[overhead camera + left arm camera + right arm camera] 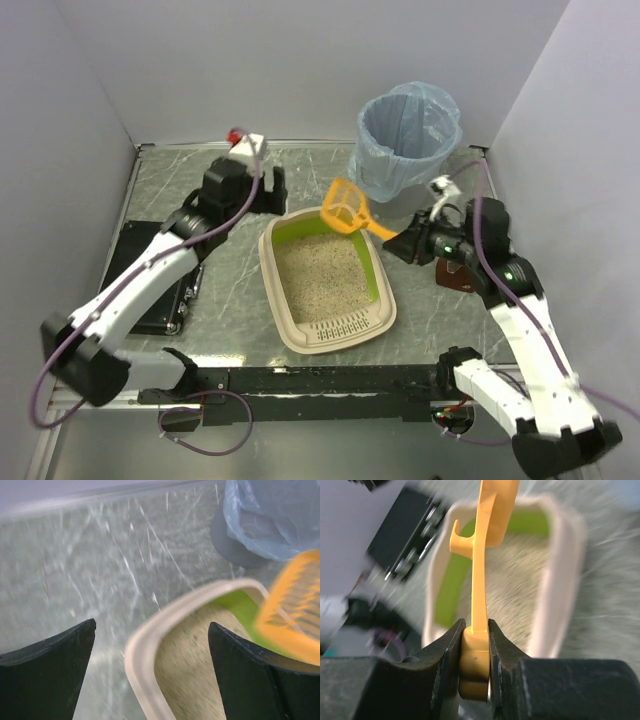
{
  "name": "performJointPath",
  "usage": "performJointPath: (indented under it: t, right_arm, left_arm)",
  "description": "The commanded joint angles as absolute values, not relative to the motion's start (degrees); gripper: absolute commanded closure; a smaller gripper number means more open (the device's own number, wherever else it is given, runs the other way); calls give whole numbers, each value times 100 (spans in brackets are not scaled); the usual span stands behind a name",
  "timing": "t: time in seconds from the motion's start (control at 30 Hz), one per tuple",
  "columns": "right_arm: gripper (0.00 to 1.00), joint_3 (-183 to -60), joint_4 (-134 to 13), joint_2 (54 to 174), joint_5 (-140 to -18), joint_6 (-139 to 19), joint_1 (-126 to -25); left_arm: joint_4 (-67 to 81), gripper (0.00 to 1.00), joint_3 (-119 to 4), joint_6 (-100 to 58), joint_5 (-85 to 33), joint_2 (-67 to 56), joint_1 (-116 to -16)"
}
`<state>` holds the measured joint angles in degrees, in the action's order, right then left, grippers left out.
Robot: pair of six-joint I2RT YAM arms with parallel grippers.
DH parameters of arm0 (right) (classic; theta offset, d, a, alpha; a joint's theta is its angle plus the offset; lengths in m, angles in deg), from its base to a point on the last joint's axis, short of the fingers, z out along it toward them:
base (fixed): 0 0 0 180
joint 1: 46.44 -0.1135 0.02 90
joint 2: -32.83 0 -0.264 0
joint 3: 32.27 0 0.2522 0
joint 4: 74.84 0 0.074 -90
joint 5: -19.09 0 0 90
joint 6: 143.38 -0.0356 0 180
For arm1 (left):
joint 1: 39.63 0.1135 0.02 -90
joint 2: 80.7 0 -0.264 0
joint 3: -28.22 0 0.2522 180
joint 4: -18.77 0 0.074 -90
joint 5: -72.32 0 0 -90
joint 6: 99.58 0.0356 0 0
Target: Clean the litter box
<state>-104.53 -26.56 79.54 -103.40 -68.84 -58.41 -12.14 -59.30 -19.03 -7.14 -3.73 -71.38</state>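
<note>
Between the tightly closed jaws of the right gripper (476, 628) sits the butt of an orange scoop (479, 575), pinched by its handle. The slotted head points away from the gripper and is raised clear of the sand. It hangs over the far corner of the litter box (340, 332), on the side nearest that arm. Just beyond the scoop head stands a grey bin (408, 125) lined with a blue bag.

The box lies flat on the table (230, 275) between the two arms, its slotted lip toward their bases. Its litter looks even and pale, with no clumps visible. Whether the scoop carries anything cannot be told. Judging by this, sifting and tipping seem done, and putting the scoop down in the litter box may be what is left.

The right arm bends at the elbow and reaches inward, wrist level. The left arm stretches forward. The left gripper (152, 625) hangs spread wide above the box's other far corner, the rim below and beyond its fingers, gripping nothing.
</note>
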Motion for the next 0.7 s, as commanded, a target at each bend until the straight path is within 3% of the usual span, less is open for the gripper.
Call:
performJointPath:
  t: [0.0,0.07,0.2,0.33,0.37,0.5,0.53,0.63,0.67]
  right_arm:
    - [100,-10615,-2426,8371,-11476,-6648,-6243]
    - [97,-10483,-2365,8529,-11730,-6507,-6384]
    - [96,-10333,-2330,9064,-11443,-6612,-6638]
    - [93,-10202,-2522,9767,-10933,-6699,-6718]
    - [86,-10201,-2566,9873,-10914,-6709,-6736]
    - [81,-10193,-2794,10217,-10704,-6849,-6780]
    - [78,-10245,-2760,10313,-10477,-6893,-6789]
    - [51,-10403,-2454,10445,-9837,-6937,-6780]
    - [46,-10438,-2374,10428,-9677,-6981,-6780]
  left_arm:
    - [-1592,3,-4981,-3768,-475,-1116,-7233]
    - [-1399,3,-4322,-3919,-905,-1581,-7233]
    - [-1204,3,-3635,-4402,-567,-2040,-7241]
    - [-1345,3,-3590,-4719,85,-2129,-7241]
    - [-1397,3,-3625,-4737,182,-2076,-7241]
    - [-1530,3,-3845,-4773,499,-1953,-7241]
    - [-1495,3,-3845,-4764,508,-1944,-7241]
    - [-1468,3,-3836,-4755,464,-1953,-7241]
    - [-1511,3,-3854,-4764,508,-1979,-7241]
